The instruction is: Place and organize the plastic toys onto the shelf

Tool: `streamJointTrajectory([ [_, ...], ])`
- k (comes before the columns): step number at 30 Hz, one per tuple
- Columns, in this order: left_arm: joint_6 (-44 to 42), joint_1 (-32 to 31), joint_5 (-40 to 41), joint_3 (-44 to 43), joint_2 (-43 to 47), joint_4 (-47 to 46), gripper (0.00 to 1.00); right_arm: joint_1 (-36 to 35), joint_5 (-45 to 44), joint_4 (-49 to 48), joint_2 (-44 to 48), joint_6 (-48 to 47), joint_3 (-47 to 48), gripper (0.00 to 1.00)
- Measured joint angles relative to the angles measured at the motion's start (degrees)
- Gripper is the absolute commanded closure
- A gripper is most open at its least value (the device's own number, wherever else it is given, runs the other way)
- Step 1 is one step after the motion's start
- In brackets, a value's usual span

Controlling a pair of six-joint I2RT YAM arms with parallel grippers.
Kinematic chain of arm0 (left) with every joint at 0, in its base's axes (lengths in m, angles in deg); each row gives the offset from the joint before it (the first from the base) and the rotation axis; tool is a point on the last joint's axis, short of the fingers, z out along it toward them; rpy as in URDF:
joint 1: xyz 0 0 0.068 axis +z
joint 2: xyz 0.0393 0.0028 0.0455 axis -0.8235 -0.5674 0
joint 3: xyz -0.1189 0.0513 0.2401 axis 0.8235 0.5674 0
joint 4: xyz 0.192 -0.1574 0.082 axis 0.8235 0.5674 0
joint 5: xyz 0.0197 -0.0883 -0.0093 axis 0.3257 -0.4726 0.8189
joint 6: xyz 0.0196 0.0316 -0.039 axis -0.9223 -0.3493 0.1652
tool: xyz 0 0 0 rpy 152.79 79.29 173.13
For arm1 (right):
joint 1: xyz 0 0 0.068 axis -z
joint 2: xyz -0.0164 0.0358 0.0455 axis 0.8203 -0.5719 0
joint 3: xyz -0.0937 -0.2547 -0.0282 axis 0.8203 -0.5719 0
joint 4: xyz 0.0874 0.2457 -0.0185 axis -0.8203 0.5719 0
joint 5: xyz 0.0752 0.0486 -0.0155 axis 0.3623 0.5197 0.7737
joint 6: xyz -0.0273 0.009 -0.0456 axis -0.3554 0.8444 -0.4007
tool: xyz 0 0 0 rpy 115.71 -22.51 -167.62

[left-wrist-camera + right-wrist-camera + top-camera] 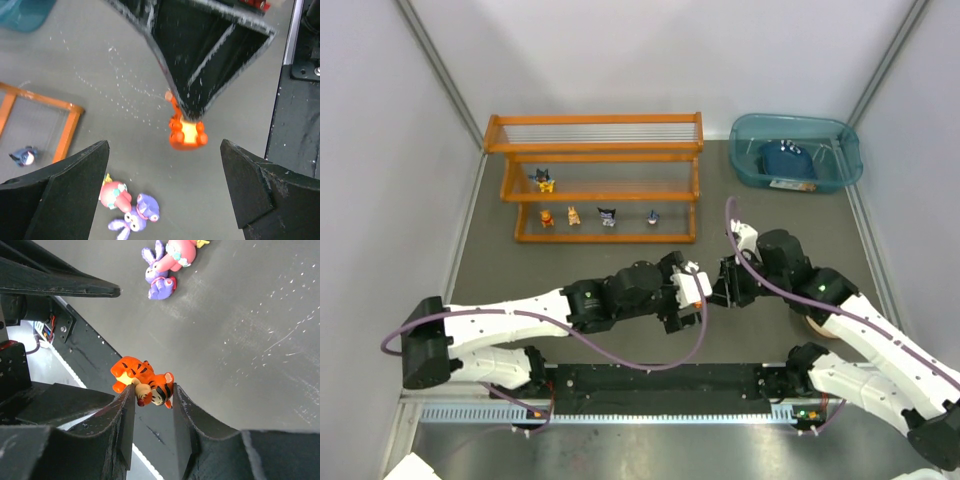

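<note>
Top view: the shelf (592, 150) stands at the far side of the table (620, 262), with a teal bin (840, 160) to its right holding one dark blue object (785, 158). Five plastic toys are shelved. A black-yellow figure (545, 181) is alone on the middle tier. The lowest tier has a row of four: orange-yellow figure (547, 217), tan figure (574, 214), dark figure (608, 215), navy-white figure (652, 216). The left gripper (696, 291) and right gripper (728, 283) meet nose to nose at mid-table; the jaws are too crowded to read from here. Left wrist view: the left jaws stand wide and empty, facing the right gripper's tip, which pinches the orange tiger toy (187, 134) above the table. The pink toy (114, 195) and purple bunny (140, 215) lie touching each other on the table, near the shelf's corner post. Right wrist view: the right jaws are narrow and clamped on one end of the tiger; the rest of its body sticks out clear of the fingers. Judgement: this is probably a right-to-left handover, though a plain carry cannot be ruled out. To do it well, the left jaws should close squarely on the exposed body, clear of the right fingers. The right should let go only once that grip is firm. The tiger then goes upright on a free stretch of tier, feet bridging the thin rods. Count: one shelf, one bin, one dark blue object. Eight toys: five shelved, one held, two on the table.
</note>
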Motion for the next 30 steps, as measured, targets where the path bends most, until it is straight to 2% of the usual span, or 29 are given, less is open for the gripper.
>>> streamJointTrajectory([
  [7, -5.2, -2.4, 0.0, -6.2, -5.6, 0.3, 0.01, 0.0, 0.9, 1.4, 2.1, 0.1, 0.0, 1.0],
  [17, -10.2, -5.8, 1.1, -13.0, -13.5, 6.8, 0.04, 0.0, 1.2, 2.7, 3.6, 0.6, 0.0, 1.0],
  [24, -11.1, -6.1, 2.8, -16.2, -16.0, 10.9, 0.17, 0.0, 1.2, 2.8, 3.9, 0.7, 0.0, 1.0],
  [28, -11.1, -6.1, 3.1, -16.7, -16.0, 11.7, 0.4, 0.0, 1.4, 2.8, 4.0, 0.9, 0.0, 1.0],
  [30, -11.0, -6.1, 3.3, -17.1, -16.4, 12.1, 0.42, 0.0, 1.4, 2.8, 4.0, 1.1, 0.0, 1.0],
])
